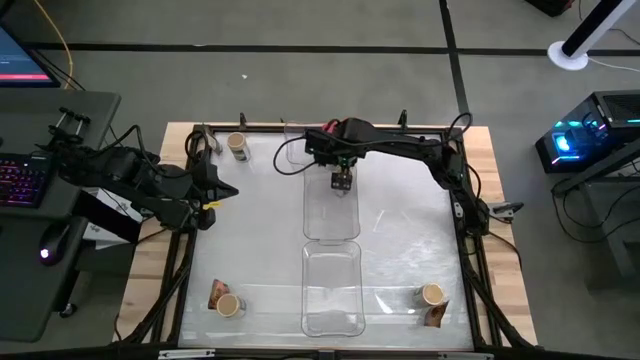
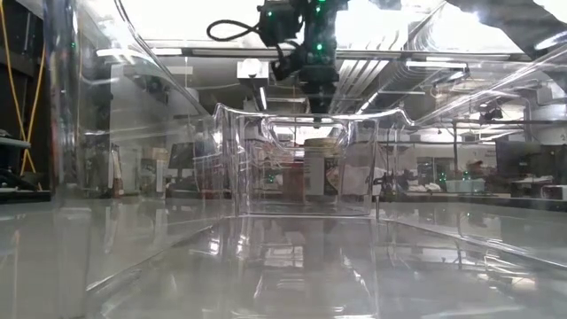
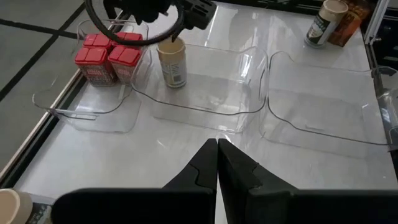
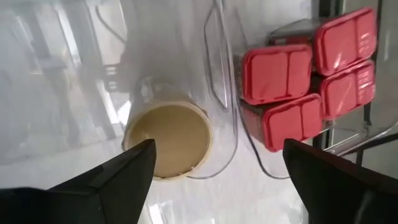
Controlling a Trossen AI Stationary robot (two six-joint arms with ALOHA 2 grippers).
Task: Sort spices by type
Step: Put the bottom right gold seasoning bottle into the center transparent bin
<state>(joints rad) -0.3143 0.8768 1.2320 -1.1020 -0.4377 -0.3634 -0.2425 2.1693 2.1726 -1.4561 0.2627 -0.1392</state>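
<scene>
Jar upright in middle tray, four boxy containers clustered in neighbouring end tray, right gripper directly above jar.

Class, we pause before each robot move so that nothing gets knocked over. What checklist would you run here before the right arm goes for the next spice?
1. Right claw open above the jar: ok.
2. Jar upright inside the middle tray: ok.
3. Four red containers grouped in the end tray: ok.
4. Left claw shut, waiting at the table's left edge: ok.
5. Other jars sorted: not ok, three stand at table corners.
6. All packets located: cannot tell.
</scene>
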